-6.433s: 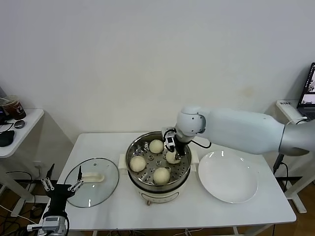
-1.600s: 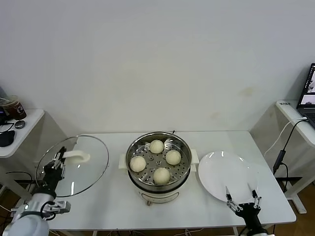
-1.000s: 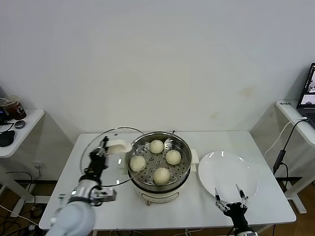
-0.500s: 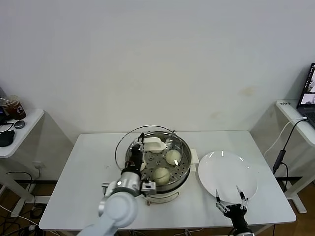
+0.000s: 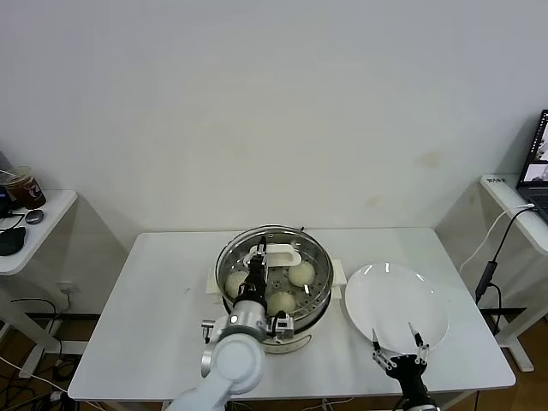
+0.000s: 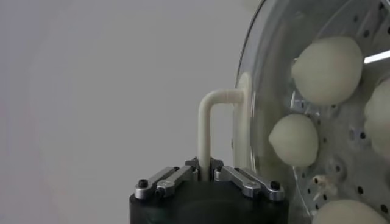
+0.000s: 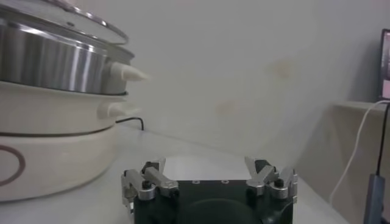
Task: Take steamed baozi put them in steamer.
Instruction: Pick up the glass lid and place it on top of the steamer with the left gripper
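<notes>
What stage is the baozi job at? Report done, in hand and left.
Done: the baozi lie in the steamer, and the white plate is bare. In hand: the left gripper, jaws shut on the glass lid's handle, holds the lid over the steamer; the right wrist view shows it still a little above the rim. Left: setting the lid down, letting go of the handle and pulling away. The right gripper waits open near the plate.

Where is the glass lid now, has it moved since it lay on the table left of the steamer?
Yes. The glass lid has travelled right and now is over the steamer, its handle gripped by the left gripper.
</notes>
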You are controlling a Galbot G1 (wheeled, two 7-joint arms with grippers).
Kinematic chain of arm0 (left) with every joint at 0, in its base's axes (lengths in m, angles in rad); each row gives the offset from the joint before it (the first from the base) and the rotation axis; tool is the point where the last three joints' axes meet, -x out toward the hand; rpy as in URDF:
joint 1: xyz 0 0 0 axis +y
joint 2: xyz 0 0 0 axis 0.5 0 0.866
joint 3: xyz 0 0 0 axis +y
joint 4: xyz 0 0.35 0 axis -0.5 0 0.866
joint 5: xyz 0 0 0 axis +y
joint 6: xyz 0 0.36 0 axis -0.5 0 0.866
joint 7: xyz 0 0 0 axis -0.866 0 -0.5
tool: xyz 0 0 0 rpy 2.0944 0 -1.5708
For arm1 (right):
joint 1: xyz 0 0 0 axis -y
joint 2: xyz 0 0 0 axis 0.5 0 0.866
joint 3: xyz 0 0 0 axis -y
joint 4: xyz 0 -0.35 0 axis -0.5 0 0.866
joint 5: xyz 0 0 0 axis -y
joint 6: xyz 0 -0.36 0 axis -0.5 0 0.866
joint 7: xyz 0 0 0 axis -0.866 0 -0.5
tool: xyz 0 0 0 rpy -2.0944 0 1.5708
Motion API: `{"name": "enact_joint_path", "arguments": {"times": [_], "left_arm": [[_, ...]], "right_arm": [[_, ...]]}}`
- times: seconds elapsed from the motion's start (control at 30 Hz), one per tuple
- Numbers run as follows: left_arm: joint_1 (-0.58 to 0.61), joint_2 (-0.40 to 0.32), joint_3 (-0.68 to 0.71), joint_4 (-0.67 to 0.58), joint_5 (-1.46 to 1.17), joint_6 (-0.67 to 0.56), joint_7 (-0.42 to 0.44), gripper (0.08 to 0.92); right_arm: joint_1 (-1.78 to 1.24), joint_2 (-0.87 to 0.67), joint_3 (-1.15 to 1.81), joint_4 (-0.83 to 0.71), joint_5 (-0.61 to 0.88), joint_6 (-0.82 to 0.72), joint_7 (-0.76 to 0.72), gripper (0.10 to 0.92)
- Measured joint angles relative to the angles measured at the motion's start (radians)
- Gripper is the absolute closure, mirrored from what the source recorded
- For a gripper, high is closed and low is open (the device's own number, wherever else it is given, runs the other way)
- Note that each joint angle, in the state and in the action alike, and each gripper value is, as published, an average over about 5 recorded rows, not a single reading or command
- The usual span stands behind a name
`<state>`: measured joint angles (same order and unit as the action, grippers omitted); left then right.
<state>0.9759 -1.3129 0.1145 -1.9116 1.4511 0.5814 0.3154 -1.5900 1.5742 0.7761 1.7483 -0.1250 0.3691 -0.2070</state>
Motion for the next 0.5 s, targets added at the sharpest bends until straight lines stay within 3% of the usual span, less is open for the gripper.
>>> {"name": "enact_joint_path", "arguments": {"times": [0.5], "left_arm": [[0.026,-0.051,-0.015,0.040,0.045,-0.010,-0.026,0.833]], "right_arm": [[-0.008,0.001,-0.005,0.009,0.008,0.004,-0.003,0.203]]}}
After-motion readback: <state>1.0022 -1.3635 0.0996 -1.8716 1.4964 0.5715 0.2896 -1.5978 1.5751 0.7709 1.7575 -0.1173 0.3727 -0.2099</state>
